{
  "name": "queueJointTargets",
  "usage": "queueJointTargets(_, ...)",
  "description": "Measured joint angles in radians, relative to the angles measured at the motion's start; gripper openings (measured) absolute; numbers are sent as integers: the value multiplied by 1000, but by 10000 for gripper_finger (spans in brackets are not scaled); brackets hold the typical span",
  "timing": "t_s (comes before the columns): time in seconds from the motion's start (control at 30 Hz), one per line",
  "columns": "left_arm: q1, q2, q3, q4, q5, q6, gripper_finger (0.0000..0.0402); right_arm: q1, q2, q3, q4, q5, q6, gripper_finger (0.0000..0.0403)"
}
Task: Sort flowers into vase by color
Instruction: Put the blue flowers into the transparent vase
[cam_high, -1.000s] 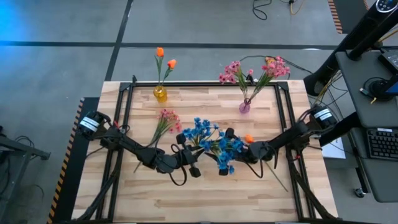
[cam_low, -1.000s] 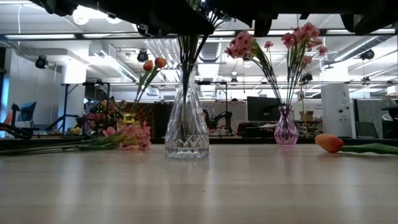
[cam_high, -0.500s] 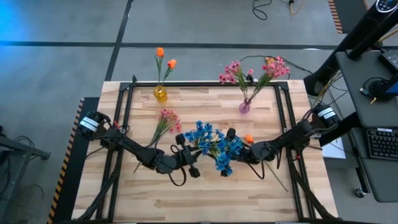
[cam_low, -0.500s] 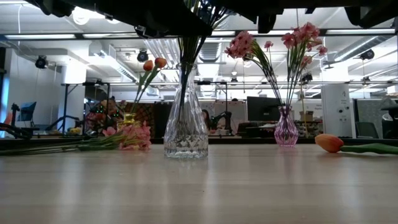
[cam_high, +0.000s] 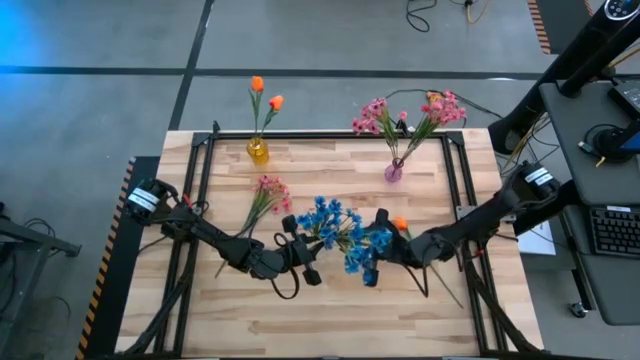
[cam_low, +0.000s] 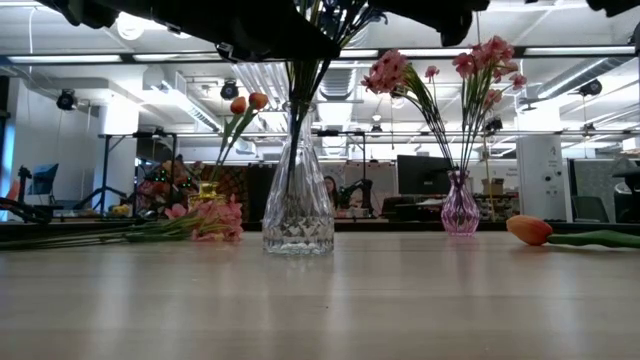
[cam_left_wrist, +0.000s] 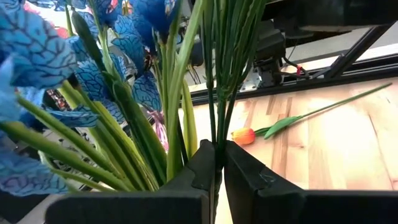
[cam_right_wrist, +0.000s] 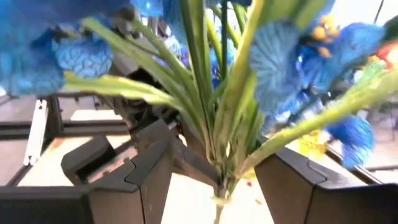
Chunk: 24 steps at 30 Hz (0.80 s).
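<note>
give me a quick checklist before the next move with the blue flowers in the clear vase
1. Left gripper shut on the blue artificial flowers at their green stalks: ok.
2. Right gripper open, fingers either side of the stalks: ok.
3. Stalks inside the clear cut-glass vase: ok.
4. Vase upright on the wooden table: ok.
5. Loose orange tulip lying on the table, not sorted: not ok.
6. Loose pink blossom spray lying flat on the table, not sorted: not ok.
</note>
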Motion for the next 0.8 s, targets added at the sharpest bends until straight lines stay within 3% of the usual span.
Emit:
queueJointTargets(0.5,0,0,-1,3,-1,0,4,32,-155,0,-365,7,109,206)
queueJointTargets(0.67,0,0,-1,4,0,0,4,28,-94,0,-353,7,109,206)
queueJointTargets(0.8,0,0,-1,5,0,0,4,8,-9,0,-199,8,50,206)
